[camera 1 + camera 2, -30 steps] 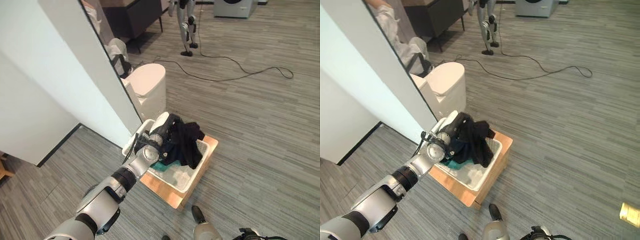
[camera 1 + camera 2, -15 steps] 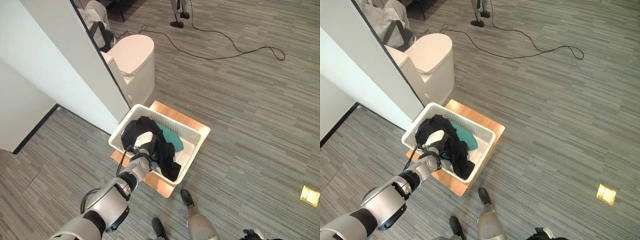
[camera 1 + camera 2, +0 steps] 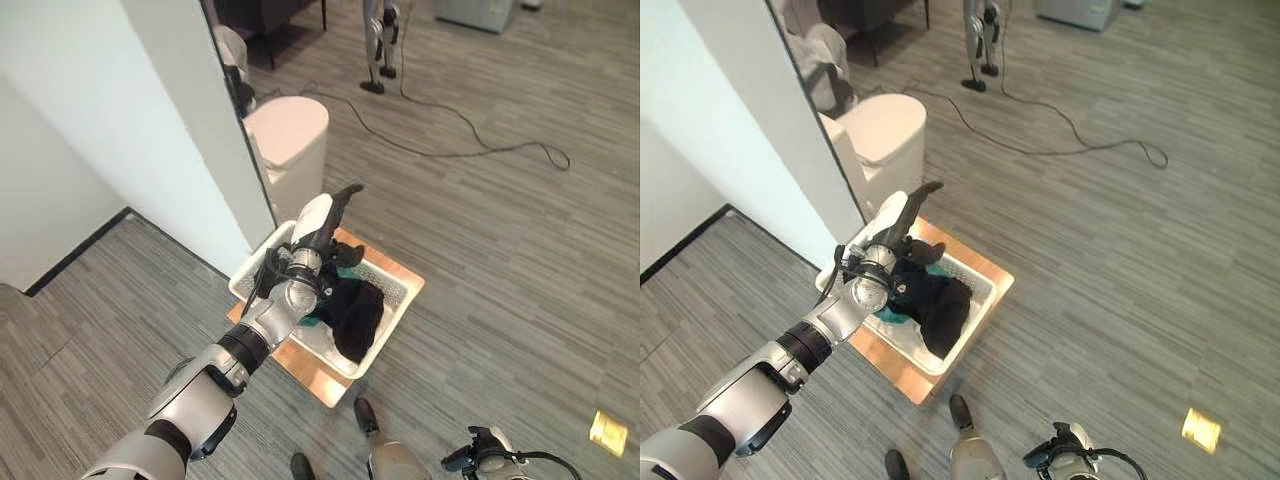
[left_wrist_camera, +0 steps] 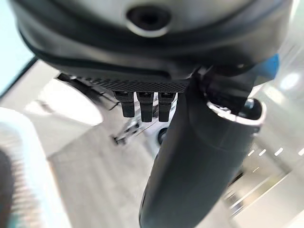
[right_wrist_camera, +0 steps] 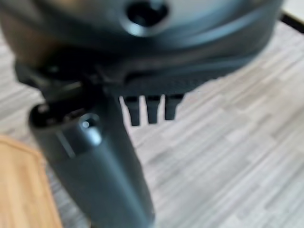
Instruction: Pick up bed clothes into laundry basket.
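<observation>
We see the left hand (image 3: 318,222) raised above the white slatted plastic laundry basket (image 3: 392,300), fingers straight and holding nothing. A black garment (image 3: 355,312) lies in the basket — one end lying inside its near rim — atop a teal cloth (image 3: 348,271). The basket rests on a low wooden platform (image 3: 320,372) beside a white lidded bin (image 3: 290,150). The right hand (image 5: 95,156) hangs over grey plank flooring (image 5: 228,156), fingers straight, thumb extended.

A low wooden platform (image 3: 330,375) sits on grey wood-grain plank flooring (image 3: 500,250). Just behind it, a white lidded bin (image 3: 290,150) stands against a white partition wall (image 3: 110,130). A thin black cable (image 3: 470,150) snakes across the floor, and a small yellowish square plate (image 3: 607,432) lies well apart.
</observation>
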Available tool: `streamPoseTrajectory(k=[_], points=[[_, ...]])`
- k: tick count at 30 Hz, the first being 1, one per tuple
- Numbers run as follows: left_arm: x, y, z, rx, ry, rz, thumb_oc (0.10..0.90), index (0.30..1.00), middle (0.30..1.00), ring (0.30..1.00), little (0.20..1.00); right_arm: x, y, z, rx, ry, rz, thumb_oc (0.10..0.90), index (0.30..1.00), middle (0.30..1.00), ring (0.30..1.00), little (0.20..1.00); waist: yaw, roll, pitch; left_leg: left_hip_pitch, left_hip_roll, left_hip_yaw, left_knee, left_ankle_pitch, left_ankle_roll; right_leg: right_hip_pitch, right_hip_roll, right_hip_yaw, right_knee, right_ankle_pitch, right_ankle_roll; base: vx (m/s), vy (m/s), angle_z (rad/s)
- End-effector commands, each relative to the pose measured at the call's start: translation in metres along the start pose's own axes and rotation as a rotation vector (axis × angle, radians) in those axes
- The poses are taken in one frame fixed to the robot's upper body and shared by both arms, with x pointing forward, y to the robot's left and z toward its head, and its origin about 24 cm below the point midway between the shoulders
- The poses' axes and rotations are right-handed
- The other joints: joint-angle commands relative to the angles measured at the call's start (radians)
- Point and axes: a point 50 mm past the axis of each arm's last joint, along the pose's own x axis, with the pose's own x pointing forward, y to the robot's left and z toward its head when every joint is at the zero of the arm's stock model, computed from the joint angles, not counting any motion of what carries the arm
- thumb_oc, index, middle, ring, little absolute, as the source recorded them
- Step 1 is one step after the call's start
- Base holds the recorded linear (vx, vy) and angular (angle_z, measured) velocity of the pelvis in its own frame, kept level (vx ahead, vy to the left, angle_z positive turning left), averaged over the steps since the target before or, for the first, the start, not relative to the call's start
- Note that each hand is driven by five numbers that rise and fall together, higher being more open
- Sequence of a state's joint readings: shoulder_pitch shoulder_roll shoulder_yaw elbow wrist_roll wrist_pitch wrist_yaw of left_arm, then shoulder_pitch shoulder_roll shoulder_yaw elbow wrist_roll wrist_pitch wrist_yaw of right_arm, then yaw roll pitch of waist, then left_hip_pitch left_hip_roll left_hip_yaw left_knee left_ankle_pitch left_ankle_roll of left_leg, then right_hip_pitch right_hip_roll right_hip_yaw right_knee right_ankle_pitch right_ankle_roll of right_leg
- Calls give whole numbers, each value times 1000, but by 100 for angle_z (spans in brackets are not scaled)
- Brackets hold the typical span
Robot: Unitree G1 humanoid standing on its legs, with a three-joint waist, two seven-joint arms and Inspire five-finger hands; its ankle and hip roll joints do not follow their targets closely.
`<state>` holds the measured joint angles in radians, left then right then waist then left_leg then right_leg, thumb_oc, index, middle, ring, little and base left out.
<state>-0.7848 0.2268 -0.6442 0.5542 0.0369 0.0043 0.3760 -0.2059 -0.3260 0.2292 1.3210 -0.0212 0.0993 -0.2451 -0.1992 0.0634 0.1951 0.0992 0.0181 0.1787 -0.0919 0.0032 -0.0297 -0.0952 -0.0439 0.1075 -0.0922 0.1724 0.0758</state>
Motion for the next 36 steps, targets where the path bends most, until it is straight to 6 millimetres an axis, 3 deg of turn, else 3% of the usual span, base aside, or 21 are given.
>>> streamPoseTrajectory(k=[1,4,7,8,9,10,11,12,15,17,20,22,23,25,27,29,30,31,33,34,36], points=[[14,31,33,-97,-157,77,800,900,900,900,900,0,-11,-33,-69,114,-26,800,900,900,900,900,19,-10,-54,-83,56,-56,5,-23,-46,94,-68,-30,7,-141,66,18,-2,14],[5,49,40,-230,-213,68,800,900,900,900,900,2,-20,-26,-47,111,-38,800,900,900,900,900,42,-10,-61,-73,57,-65,5,-24,-47,111,-69,-39,6,-147,64,13,-2,19],[-18,82,35,-347,-269,165,800,900,900,900,900,5,-33,-6,-13,58,-85,800,900,900,900,900,79,-15,-68,-62,59,-77,5,-26,-48,130,-68,-51,11,-158,56,8,-3,3],[-28,95,31,-362,-281,219,800,900,900,900,900,6,-44,11,2,-9,-132,800,900,900,900,900,87,-18,-67,-61,60,-79,5,-25,-49,134,-67,-53,13,-159,55,12,9,-5],[-57,115,7,-402,-236,352,800,900,900,900,900,0,-67,60,50,-233,-254,800,900,900,900,900,104,-25,-60,-49,61,-80,5,-32,-49,145,-66,-54,17,-166,54,-5,13,6],[-58,115,6,-402,-234,353,800,900,900,900,900,0,-67,60,48,-233,-254,800,900,900,900,900,103,-24,-62,-53,61,-80,5,-28,-50,141,-65,-54,17,-161,53,0,0,0],[-73,118,-11,-398,-182,411,800,900,900,900,900,-10,-81,90,43,-387,-334,800,900,900,900,900,114,-27,-62,-49,62,-78,5,-29,-49,144,-64,-55,17,-163,51,-20,27,-3],[-104,128,-50,-333,-31,517,800,900,900,900,900,-43,-109,127,25,-685,-456,800,900,900,900,900,120,-34,-60,-46,65,-76,5,-22,-47,145,-60,-55,20,-160,47,-5,58,-6],[-157,124,-101,-257,226,575,800,900,900,900,900,-103,-135,128,-162,-1001,-697,800,900,900,900,900,118,-34,-63,-39,68,-74,5,-31,-40,152,-59,-62,22,-171,45,28,58,0],[-185,124,-120,-162,341,568,800,900,900,900,900,-138,-140,133,-214,-1158,-785,800,900,900,900,900,125,-36,-66,-40,70,-80,5,-30,-39,151,-59,-72,33,-180,46,2,39,12],[-213,128,-135,-142,441,615,800,900,900,900,900,-173,-131,149,-221,-1340,-788,800,900,900,900,900,148,-34,-60,-50,72,-99,5,-20,-36,124,-58,-100,108,-207,46,-45,28,28],[-218,131,-136,-150,454,645,800,900,900,900,900,-181,-127,154,-201,-1386,-772,800,900,900,900,900,154,-32,-55,-58,72,-106,5,-14,-34,98,-52,-106,161,-223,47,-82,18,31],[-223,132,-138,-169,467,682,800,900,900,900,900,-191,-117,162,-181,-1459,-707,800,900,900,900,900,169,-26,-36,-70,70,-128,5,-1,-30,59,-39,-111,253,-246,52,-111,0,31],[-219,136,-137,-134,452,698,800,900,900,900,900,-198,-110,169,-167,-1516,-669,800,900,900,900,900,183,-18,-19,-87,67,-166,5,16,-32,31,-23,-92,336,-270,59,-131,-53,30],[-206,139,-130,-115,404,694,800,900,900,900,900,-204,-109,178,-139,-1566,-654,800,900,900,900,900,179,-14,-10,-125,52,-242,5,46,-36,16,20,15,411,-320,49,-89,-148,95],[-192,141,-121,-106,337,678,800,900,900,900,900,-212,-111,188,-147,-1617,-677,800,900,900,900,900,171,-9,-9,-162,37,-320,5,79,-40,22,93,215,442,-353,30,-93,-170,155],[-186,141,-118,-116,311,673,800,900,900,900,900,-216,-112,195,-146,-1648,-681,800,900,900,900,900,172,-9,-7,-176,32,-331,5,87,-42,30,118,275,420,-355,19,-223,-300,198],[-183,141,-112,-177,262,681,800,900,900,900,900,-236,-116,209,-94,-1749,-711,800,900,900,900,900,214,-8,-2,-220,28,-356,5,113,-49,84,117,298,316,-373,-24,-183,-246,166],[-184,141,-110,-215,250,704,800,900,900,900,900,-241,-116,214,-78,-1776,-719,800,900,900,900,900,224,-2,5,-245,20,-384,5,132,-55,103,113,275,263,-362,-29,-186,-295,79],[-187,137,-108,-325,234,739,800,900,900,900,900,-247,-114,223,-84,-1813,-712,800,900,900,900,900,244,3,24,-290,3,-393,7,140,-71,125,120,254,205,-344,-50,-233,-299,81],[-188,133,-109,-367,235,740,800,900,900,900,900,-250,-112,229,-102,-1831,-714,800,900,900,900,900,249,8,36,-304,-3,-373,12,131,-66,129,124,228,180,-324,-51,-350,-217,138]])
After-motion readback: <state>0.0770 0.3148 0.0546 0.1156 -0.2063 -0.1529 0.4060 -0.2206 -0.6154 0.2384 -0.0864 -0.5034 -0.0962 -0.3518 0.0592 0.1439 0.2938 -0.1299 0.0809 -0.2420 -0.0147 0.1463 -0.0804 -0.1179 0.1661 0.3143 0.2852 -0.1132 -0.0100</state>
